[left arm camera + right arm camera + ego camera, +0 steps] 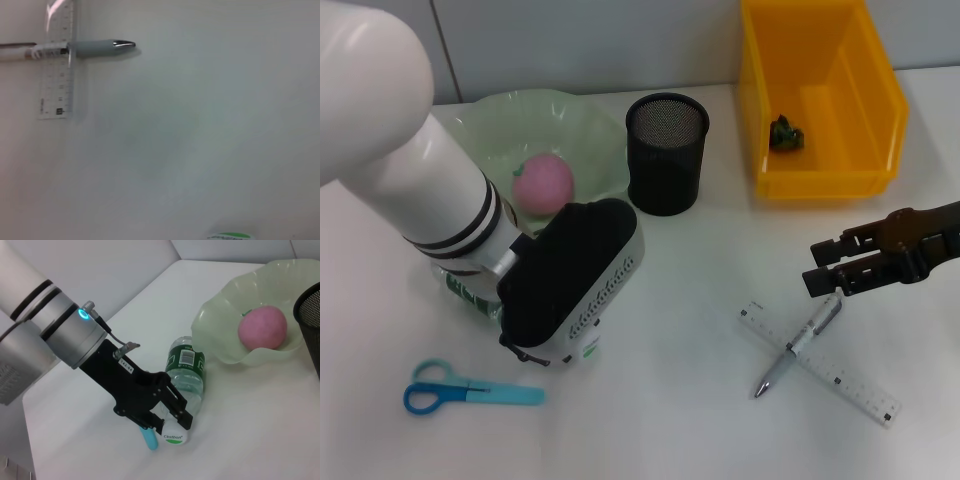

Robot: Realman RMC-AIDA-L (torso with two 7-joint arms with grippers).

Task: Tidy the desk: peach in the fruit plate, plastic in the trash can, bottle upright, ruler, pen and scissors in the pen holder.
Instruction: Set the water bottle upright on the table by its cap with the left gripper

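Note:
A clear bottle (187, 375) with a green label and white cap (174, 436) lies on its side beside the fruit plate. My left gripper (167, 422) is closed around its neck by the cap; in the head view its black and white wrist (570, 285) covers most of the bottle. The pink peach (542, 183) lies in the pale green fruit plate (590, 125). A green plastic scrap (786, 133) lies in the yellow trash can (880, 110). A pen (800, 345) lies across a clear ruler (840, 380). My right gripper (825, 266) is open and empty just above the pen's upper end. Blue scissors (470, 392) lie at the front left.
The black mesh pen holder (666, 155) stands between the plate and the trash can. The left wrist view shows bare table with the pen (95, 47) and ruler (56, 75) far off.

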